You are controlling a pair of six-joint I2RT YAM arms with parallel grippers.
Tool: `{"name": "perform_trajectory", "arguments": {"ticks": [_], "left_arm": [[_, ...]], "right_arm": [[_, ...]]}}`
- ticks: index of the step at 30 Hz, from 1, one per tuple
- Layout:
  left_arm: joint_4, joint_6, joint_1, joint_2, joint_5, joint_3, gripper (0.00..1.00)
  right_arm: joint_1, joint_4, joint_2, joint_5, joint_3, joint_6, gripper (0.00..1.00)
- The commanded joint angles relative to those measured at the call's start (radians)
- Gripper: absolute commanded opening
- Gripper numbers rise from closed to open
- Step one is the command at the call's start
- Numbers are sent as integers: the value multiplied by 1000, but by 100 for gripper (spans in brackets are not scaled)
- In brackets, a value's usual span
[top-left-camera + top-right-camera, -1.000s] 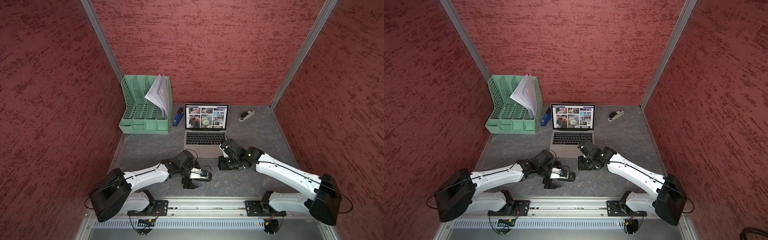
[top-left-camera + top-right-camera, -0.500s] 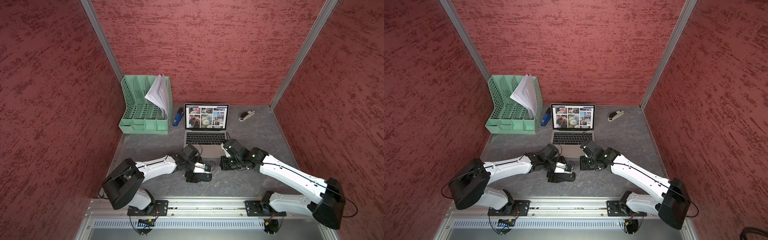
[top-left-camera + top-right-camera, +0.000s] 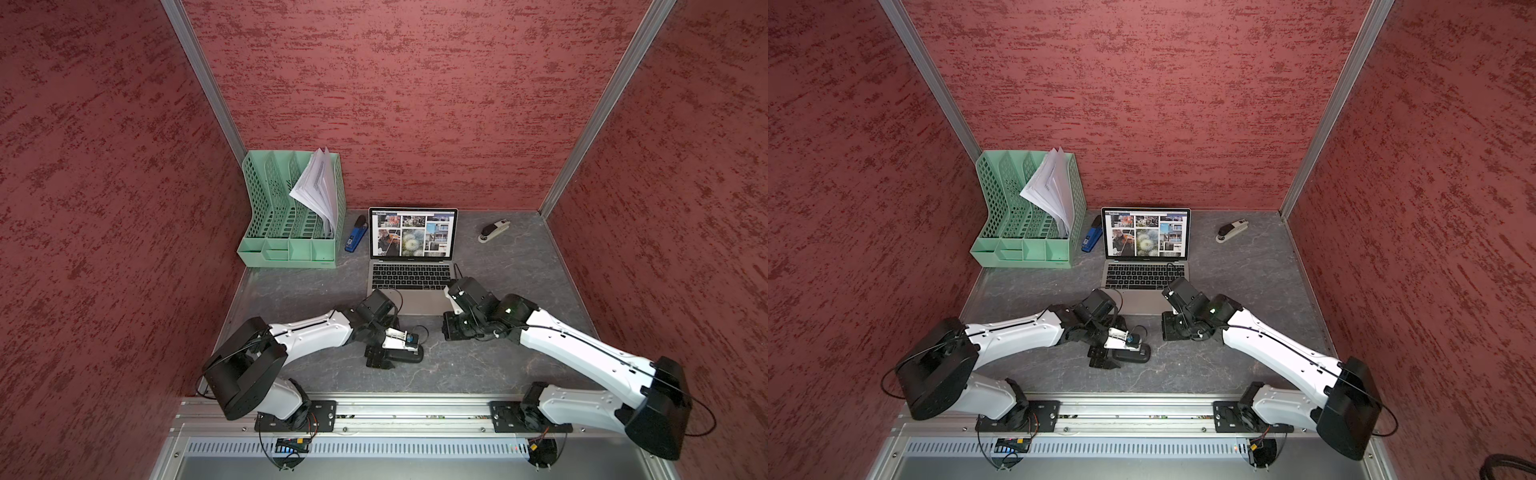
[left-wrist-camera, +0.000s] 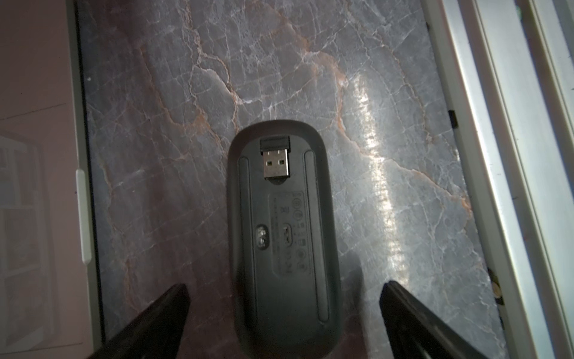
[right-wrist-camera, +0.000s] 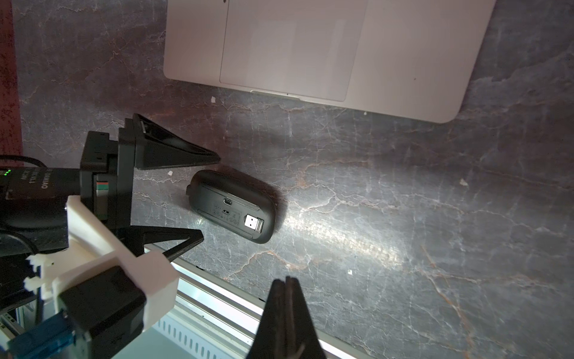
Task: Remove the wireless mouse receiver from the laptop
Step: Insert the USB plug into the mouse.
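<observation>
Over the last second the left arm has drawn its shoulder and elbow up and in toward the middle of the tabletop, yet its working end has barely shifted. The right arm has crept a little to the right. The mouse has stayed where it was in both top views. Nothing is being pulled or carried now, so I judge the unplugging itself is already done and only tidying or withdrawing remains.

The wireless mouse receiver is not in the laptop. It lies in the storage recess on the upturned underside of the black mouse, with its metal plug bare and its black cap at the end of the mouse farthest from the left pincer. The mouse rests between the laptop's front edge and the front edge of the tabletop, about midway along that edge and clear of the laptop.

The left pincer is spread as wide as it goes. Its fingers stand on either side of the mouse's near end, with bare tabletop showing between each finger and the mouse, so it touches and holds nothing. The right pincer is clenched, its fingers pressed flat together and empty. It hovers by the laptop's front right corner, apart from the mouse.
</observation>
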Motion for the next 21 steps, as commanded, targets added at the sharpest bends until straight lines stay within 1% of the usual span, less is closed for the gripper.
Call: {"name": "perform_trajectory", "arguments": {"ticks": [1, 6, 8, 18, 21], "left_arm": [[18, 20, 3, 15, -1, -5, 98], [8, 29, 2, 30, 0, -1, 85], [-4, 37, 0, 35, -1, 3, 82], [-38, 56, -23, 97, -37, 30, 82], [-43, 55, -25, 121, -46, 47, 79]], "right_arm": [[-7, -9, 3, 12, 5, -7, 0], [-8, -16, 2, 15, 1, -13, 0], [-9, -16, 2, 14, 2, -16, 0], [-16, -12, 9, 2, 2, -26, 0], [-18, -17, 9, -2, 3, -33, 0]]}}
